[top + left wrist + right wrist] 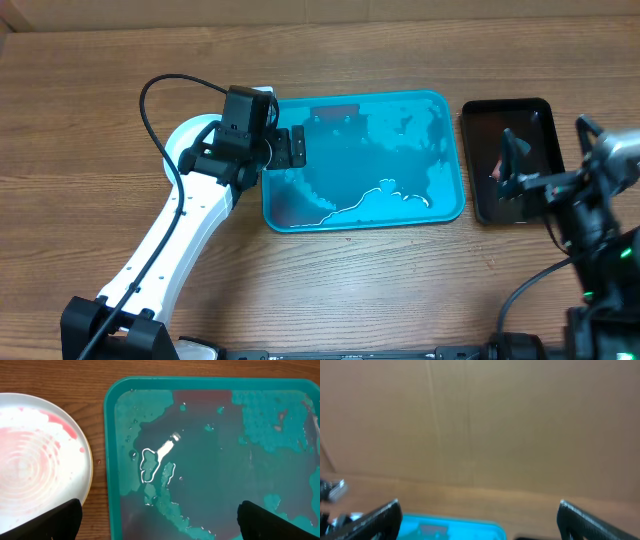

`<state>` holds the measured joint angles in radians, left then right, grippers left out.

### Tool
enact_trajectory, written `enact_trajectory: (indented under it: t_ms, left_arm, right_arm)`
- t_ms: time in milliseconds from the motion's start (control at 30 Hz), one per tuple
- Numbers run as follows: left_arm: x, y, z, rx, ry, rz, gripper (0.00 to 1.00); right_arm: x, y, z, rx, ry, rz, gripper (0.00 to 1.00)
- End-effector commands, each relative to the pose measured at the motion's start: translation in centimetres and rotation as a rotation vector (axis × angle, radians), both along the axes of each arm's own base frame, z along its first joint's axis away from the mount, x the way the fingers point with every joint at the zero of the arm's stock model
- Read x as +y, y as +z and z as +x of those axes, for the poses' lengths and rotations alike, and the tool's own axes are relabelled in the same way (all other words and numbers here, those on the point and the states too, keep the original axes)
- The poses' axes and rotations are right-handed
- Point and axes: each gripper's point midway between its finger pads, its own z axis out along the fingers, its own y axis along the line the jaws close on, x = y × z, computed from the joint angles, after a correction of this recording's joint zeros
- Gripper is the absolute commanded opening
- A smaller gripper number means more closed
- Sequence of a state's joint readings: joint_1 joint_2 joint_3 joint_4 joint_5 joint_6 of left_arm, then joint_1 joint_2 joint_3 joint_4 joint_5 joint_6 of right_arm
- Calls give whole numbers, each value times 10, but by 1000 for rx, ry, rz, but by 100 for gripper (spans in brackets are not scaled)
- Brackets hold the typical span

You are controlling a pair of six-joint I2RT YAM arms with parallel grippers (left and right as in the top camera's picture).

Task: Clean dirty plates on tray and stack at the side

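One round, pink-smeared plate (35, 455) lies beside one wet rectangular tray (109, 450); left gripper (162, 519) and right gripper (480, 520) jaws apart.

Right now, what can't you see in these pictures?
- Plate: overhead, left arm hides most; left wrist, edge cuts it. Stack count unknown.
- Black tray: overhead, right pincer covers part.
- Tray: right wrist, blurry, cut off at bottom.
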<state>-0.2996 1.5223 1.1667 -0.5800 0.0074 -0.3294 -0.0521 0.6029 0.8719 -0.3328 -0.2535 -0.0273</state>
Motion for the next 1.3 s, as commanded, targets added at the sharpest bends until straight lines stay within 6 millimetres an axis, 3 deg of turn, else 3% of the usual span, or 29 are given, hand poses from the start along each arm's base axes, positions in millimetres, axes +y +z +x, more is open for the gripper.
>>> enact_trajectory:
  t_ms: [0, 267, 500, 833, 967, 1267]
  left_arm:
    - [-2, 8, 3, -22, -15, 3, 100]
    - [-2, 8, 3, -22, -15, 3, 100]
    - [-2, 8, 3, -22, -15, 3, 100]
    - [-2, 8, 3, -23, -15, 3, 100]
    - [-2, 8, 3, -22, -15, 3, 100]
    - [-2, 8, 3, -22, -15, 3, 100]
  right_arm:
    - [2, -33, -6, -40, 2, -5, 100]
    - [9, -107, -19, -159, 14, -2, 100]
    - [10, -148, -24, -167, 18, 0, 100]
    - [10, -181, -24, -125, 18, -2, 100]
    - [13, -212, -23, 5, 35, 0, 100]
    - [13, -209, -24, 0, 37, 24, 100]
